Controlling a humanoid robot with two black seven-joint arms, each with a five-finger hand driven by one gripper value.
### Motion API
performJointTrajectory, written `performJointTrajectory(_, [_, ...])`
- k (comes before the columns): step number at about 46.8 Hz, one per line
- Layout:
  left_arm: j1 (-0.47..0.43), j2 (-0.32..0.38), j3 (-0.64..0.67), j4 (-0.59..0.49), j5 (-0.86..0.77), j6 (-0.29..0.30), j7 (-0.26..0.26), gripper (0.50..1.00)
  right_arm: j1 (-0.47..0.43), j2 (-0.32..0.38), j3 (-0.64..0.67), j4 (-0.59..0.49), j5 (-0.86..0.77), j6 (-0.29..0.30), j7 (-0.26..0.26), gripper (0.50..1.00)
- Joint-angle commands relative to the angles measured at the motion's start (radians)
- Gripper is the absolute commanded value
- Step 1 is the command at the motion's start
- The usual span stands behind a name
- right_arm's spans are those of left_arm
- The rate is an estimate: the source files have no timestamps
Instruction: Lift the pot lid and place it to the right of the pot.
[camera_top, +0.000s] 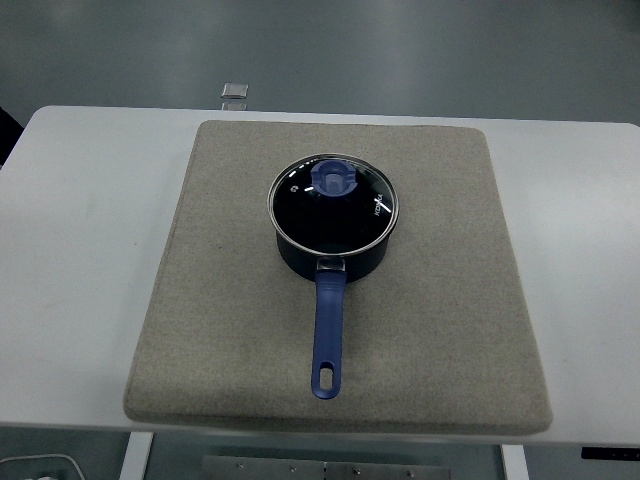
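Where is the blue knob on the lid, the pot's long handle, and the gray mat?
blue knob (331, 178), head view, on the middle of the knob atop the glass lid.
pot handle (329, 325), head view, halfway along the blue handle.
gray mat (445, 300), head view, on a bare part right of the pot.
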Motion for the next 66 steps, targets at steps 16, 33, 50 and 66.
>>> performJointTrajectory(16, [0.000,0.000,0.000,0.000,0.000,0.000,0.000,1.000,-0.071,0.002,-0.002,0.139,-0.264,-0.094,0.039,0.901])
performJointTrajectory(33, [0.000,0.000,0.000,0.000,0.000,0.000,0.000,1.000,-0.155,0.017,-0.004,0.144,-0.337,-0.224,0.039,0.901])
performJointTrajectory(50, [0.000,0.000,0.000,0.000,0.000,0.000,0.000,1.000,-0.186,0.032,-0.005,0.179,-0.458,-0.340,0.068,0.897])
performJointTrajectory(66, [0.000,0.000,0.000,0.000,0.000,0.000,0.000,1.000,-0.186,0.037,-0.012,0.274,-0.612,-0.471,0.068,0.891])
